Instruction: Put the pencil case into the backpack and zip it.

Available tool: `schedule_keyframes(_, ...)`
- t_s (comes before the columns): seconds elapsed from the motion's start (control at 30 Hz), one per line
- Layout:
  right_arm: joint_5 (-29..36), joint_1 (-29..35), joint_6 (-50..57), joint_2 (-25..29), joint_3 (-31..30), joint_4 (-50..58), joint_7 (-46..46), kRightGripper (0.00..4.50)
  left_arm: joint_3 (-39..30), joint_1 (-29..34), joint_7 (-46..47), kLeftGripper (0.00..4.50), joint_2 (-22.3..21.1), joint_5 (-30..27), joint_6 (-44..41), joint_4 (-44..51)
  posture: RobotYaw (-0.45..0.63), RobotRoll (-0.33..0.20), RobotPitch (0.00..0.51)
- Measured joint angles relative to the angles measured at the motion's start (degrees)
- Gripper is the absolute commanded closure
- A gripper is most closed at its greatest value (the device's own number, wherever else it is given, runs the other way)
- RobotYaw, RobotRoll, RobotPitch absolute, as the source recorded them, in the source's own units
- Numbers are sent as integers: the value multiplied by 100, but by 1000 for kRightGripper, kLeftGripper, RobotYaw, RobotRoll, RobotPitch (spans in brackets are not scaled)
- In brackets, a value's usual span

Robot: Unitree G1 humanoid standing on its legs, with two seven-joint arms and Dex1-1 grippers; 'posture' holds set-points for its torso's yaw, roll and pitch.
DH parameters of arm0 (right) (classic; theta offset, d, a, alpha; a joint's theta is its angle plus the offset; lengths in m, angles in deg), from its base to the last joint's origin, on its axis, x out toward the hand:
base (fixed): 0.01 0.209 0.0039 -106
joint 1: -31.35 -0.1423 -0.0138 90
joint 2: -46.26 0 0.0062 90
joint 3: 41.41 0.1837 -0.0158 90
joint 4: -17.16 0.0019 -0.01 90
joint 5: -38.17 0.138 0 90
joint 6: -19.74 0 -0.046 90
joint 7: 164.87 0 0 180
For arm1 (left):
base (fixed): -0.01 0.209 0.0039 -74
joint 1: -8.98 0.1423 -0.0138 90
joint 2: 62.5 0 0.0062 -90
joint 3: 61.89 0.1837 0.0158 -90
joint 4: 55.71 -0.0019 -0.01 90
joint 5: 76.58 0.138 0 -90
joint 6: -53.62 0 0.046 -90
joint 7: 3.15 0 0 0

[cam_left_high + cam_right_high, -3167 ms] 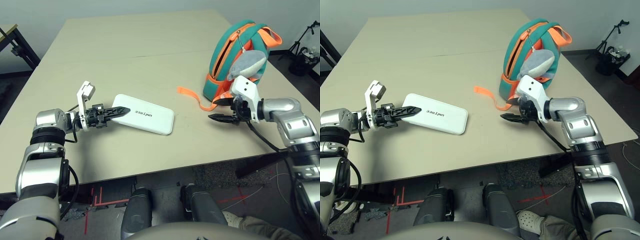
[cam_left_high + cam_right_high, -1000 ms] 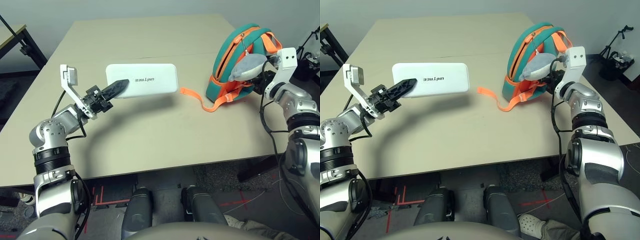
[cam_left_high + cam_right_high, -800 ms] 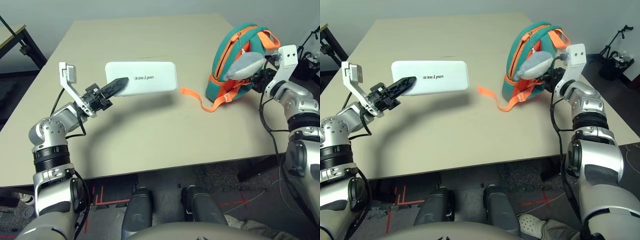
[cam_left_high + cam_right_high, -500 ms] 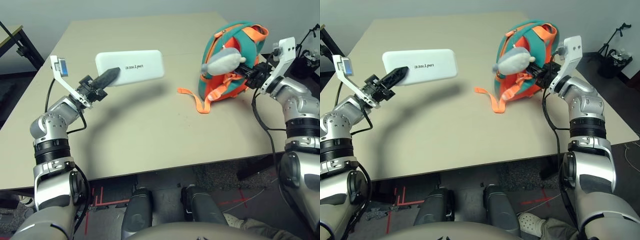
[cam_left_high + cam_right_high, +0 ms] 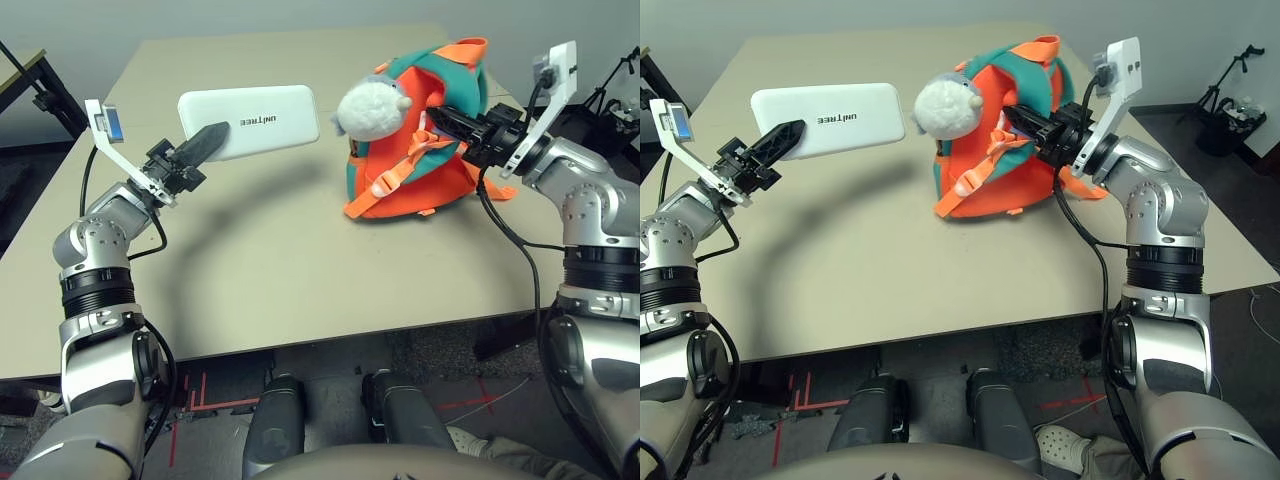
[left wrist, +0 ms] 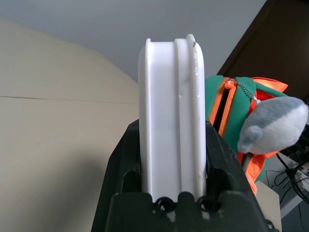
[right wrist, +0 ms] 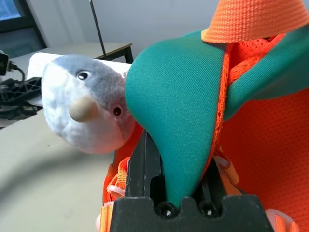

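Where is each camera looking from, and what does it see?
Head views: looking down at the table over both silver arms.
Left wrist view: along the left gripper pinching the pencil case.
Right wrist view: along the right gripper gripping the backpack.
All share the backpack and its shark charm.

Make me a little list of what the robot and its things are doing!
left claw: shut on the pencil case, holding it up above the table
right claw: shut on a teal strap of the backpack
backpack: orange back panel faces the robot, bottom resting on the table
shark charm: hangs at the backpack's side nearest the pencil case
pencil case in backpack: not yet
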Motion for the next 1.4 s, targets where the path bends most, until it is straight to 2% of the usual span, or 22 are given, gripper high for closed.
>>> schedule_keyframes(0.2,458,703,596,-451,-120,978,502,4400,2,-28,-21,3104,-111,-4,17,-76,-6,0,56)
schedule_keyframes(0.33,476,1148,626,-387,-207,1236,542,4400,1,-22,-97,3104,-234,-31,-54,121,-18,0,56)
schedule_keyframes(0.5,477,1351,620,-203,-298,1327,537,4400,-14,49,-332,3104,-731,-294,-517,744,-21,0,62)
schedule_keyframes(0.63,478,1446,609,-133,-313,1328,515,4400,-171,54,-462,3105,-1153,-726,-1140,1130,-12,0,64)
schedule_keyframes(0.8,476,1481,553,-80,-334,1318,490,4400,-89,66,-808,3108,-1683,-907,-1557,1734,-4,0,66)
schedule_keyframes(0.97,477,1493,523,-62,-350,1314,488,4400,179,239,-959,3109,-1689,-919,-1627,2110,-5,0,66)
schedule_keyframes(1.4,531,1610,509,-144,-352,1340,508,4400,698,137,-1154,3109,-1480,-393,-956,1811,-33,0,64)
